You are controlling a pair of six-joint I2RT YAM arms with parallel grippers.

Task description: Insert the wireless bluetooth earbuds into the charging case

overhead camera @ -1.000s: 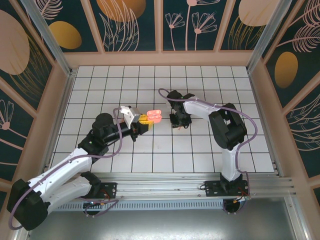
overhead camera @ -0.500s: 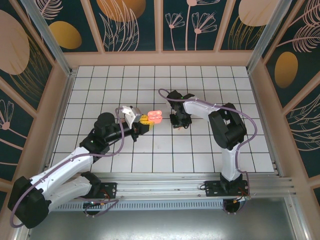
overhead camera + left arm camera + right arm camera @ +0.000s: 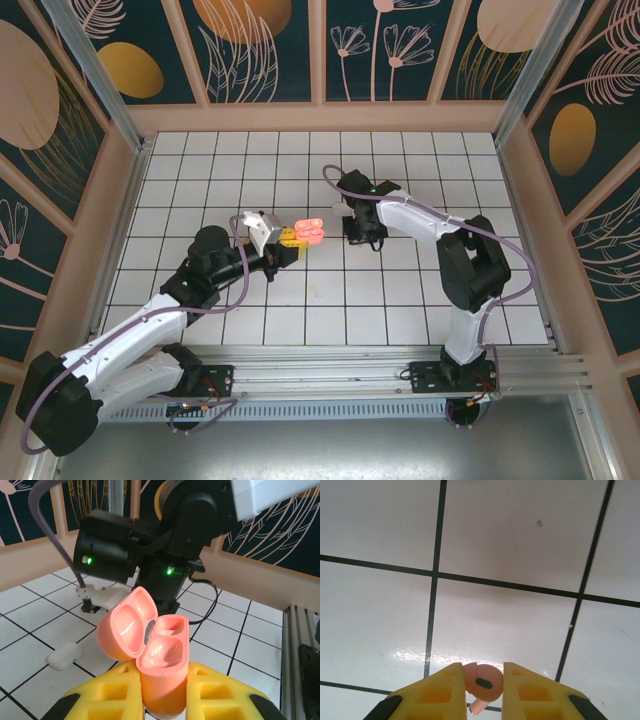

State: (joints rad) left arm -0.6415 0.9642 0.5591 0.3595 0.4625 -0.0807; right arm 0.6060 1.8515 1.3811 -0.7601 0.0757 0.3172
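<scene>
So the tiled surface (image 3: 400, 290) looks the same as a second ago, but the right arm (image 3: 470, 270) has shifted: its elbow has swung out to the side and the right end effector (image 3: 362, 232) has slid a little further from the bases. The left arm (image 3: 150, 330) hasn't budged. Its left end effector (image 3: 162, 682) stays clamped on the salmon-pink charging case (image 3: 162, 665), with the lid (image 3: 127, 630) flipped open and both wells empty, facing the other arm.

The real news is in the right wrist view. The yellow fingers have closed in and are now pinched on a salmon-pink earbud (image 3: 487, 677), which looks like it's just off the tile. I'd say the pickup is done, and next is carrying it to the case and lining it up with a well, which is fiddly.
</scene>
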